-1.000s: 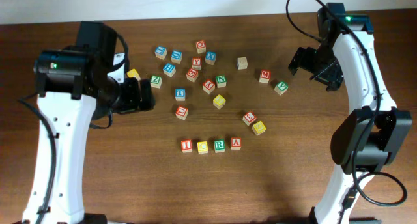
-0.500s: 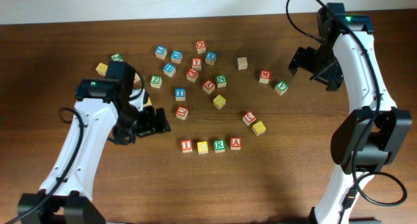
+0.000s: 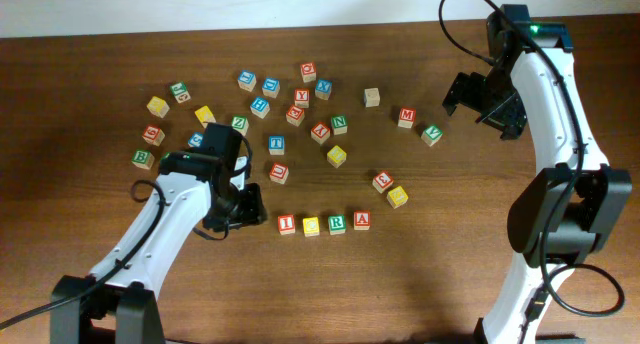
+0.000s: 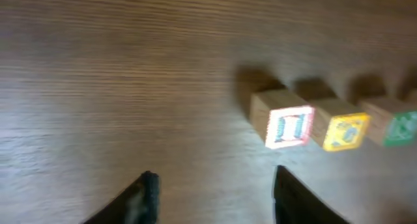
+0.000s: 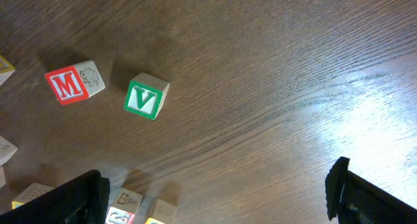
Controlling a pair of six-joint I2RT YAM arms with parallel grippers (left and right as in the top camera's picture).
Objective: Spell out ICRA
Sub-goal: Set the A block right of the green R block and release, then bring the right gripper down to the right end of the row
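The four ICRA cubes stand in a row near the table's front middle: red I [image 3: 287, 223], yellow C [image 3: 311, 226], green R [image 3: 337, 224], red A [image 3: 361, 220]. My left gripper [image 3: 255, 206] is low over the table just left of the I. In the left wrist view the gripper [image 4: 215, 185] is open with bare wood between its fingers. Ahead and to the right in that view, the I [image 4: 290, 127], C [image 4: 345, 131] and R [image 4: 401, 127] appear blurred. My right gripper [image 3: 468, 96] hovers at the back right, and the right wrist view shows it [image 5: 215, 191] wide open and empty.
Several other letter blocks lie scattered across the back middle [image 3: 300, 96] and back left [image 3: 157, 106]. A red block [image 3: 383, 181] and a yellow one [image 3: 397, 196] sit right of the row. A red M [image 5: 68, 84] and green V [image 5: 144, 99] lie near the right gripper.
My left arm has swung from the left side down toward the front middle, ending just left of the I cube and uncovering the blocks at the back left. The right arm has not moved.
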